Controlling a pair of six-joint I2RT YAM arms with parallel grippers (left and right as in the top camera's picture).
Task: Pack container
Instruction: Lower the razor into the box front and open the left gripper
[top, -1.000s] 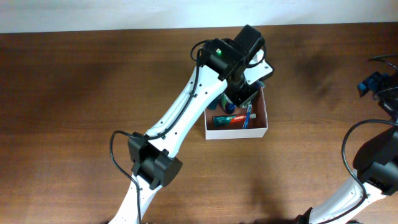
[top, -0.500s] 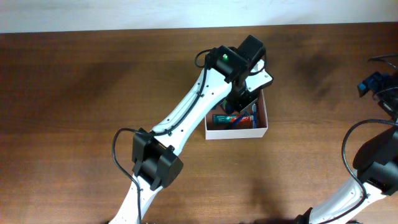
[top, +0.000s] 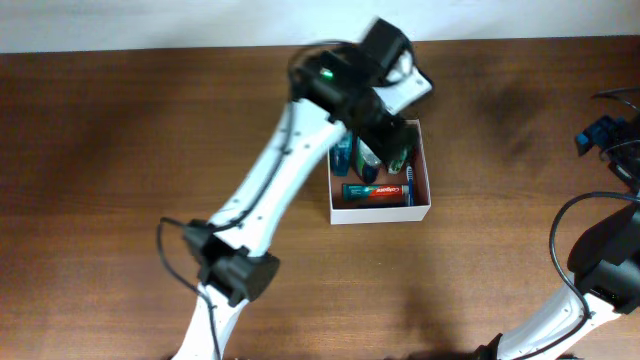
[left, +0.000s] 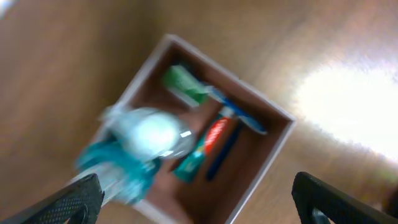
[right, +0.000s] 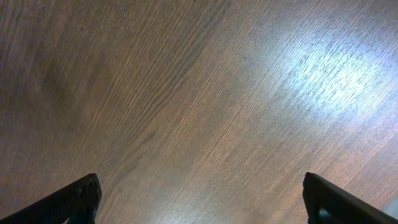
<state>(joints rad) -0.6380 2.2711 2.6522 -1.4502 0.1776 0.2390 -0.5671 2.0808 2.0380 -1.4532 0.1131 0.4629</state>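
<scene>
The container (top: 381, 213) is a shallow white box with a reddish-brown inside, standing at the table's middle right. In it lie a red-and-green toothpaste tube (top: 375, 191), a blue toothbrush (top: 408, 180) and a teal bottle (top: 343, 156). My left gripper (top: 392, 140) hovers open over the box's far half with nothing between its fingers. The left wrist view is blurred: the container (left: 273, 146) holds a teal bottle with a white cap (left: 146, 134), a green packet (left: 186, 84), the toothpaste (left: 205, 149) and the toothbrush (left: 233, 134), below my open left gripper (left: 199, 208). My right gripper (right: 202, 205) stands open over bare wood.
The brown wooden table (top: 120, 150) stretches bare to the left of the box. My right arm (top: 600, 270) stands at the right edge, its blue-tipped wrist (top: 600, 133) well away from the box. A pale wall borders the table's far edge.
My left gripper has opened and let go of a blue toothbrush, which now lies in the container by the toothpaste. The left arm has swung back and to the left. The right arm is still.
</scene>
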